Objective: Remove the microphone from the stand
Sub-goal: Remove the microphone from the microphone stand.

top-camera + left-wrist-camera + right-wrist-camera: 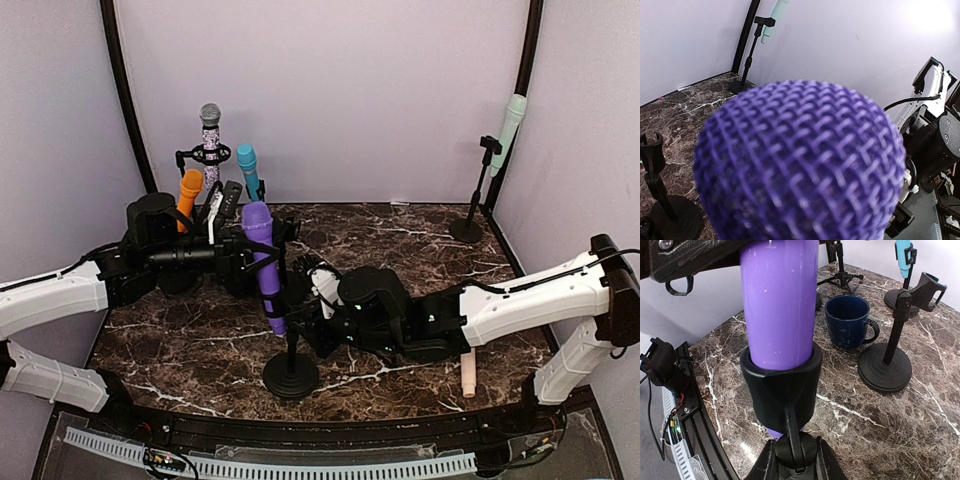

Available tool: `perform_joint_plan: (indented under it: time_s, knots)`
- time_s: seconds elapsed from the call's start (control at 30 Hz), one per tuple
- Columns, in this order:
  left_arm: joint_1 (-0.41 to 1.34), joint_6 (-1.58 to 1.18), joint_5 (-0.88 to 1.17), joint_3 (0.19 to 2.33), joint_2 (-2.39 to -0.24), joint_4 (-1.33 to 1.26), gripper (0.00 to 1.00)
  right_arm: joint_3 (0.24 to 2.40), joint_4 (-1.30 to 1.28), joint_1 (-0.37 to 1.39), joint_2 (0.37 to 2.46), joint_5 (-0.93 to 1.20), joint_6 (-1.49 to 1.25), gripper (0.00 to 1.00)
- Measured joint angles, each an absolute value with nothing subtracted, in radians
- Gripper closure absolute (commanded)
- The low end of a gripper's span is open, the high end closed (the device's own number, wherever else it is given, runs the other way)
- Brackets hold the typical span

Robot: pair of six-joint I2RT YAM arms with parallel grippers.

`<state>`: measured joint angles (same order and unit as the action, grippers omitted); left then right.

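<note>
A purple microphone (pixel 270 290) stands in the black clip (pixel 782 385) of a round-based stand (pixel 291 375) at the table's middle front. My left gripper (pixel 258 250) reaches in from the left and is shut on the microphone's upper body, just below the mesh head. That head (pixel 800 160) fills the left wrist view and hides the fingers. My right gripper (pixel 796 456) is shut on the stand's pivot knob right under the clip. The microphone's barrel (pixel 779 300) rises from the clip, and its tail pokes out below.
At the back left stand a glittery microphone (pixel 210 130), a teal one (pixel 248 170) and an orange one (pixel 189 190). A mint microphone (pixel 510 125) sits on a stand at the back right. An empty stand (pixel 890 365) and a blue mug (pixel 847 320) are close by. A cream peg (pixel 468 372) lies front right.
</note>
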<state>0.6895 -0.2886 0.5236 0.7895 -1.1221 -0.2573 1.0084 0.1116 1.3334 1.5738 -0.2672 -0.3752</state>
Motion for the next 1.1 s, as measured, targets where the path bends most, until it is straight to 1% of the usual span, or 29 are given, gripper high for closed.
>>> perform_joint_plan:
  time_s: [0.63,1.1]
  knots:
    - [0.628,-0.327,0.626,0.818,-1.176,-0.264,1.00,1.000,0.133,1.333,1.575,-0.279,-0.376,1.00]
    - [0.604,-0.331,0.652,0.819,-1.177,-0.264,1.00,0.989,0.160,1.333,1.577,-0.281,-0.376,1.00]
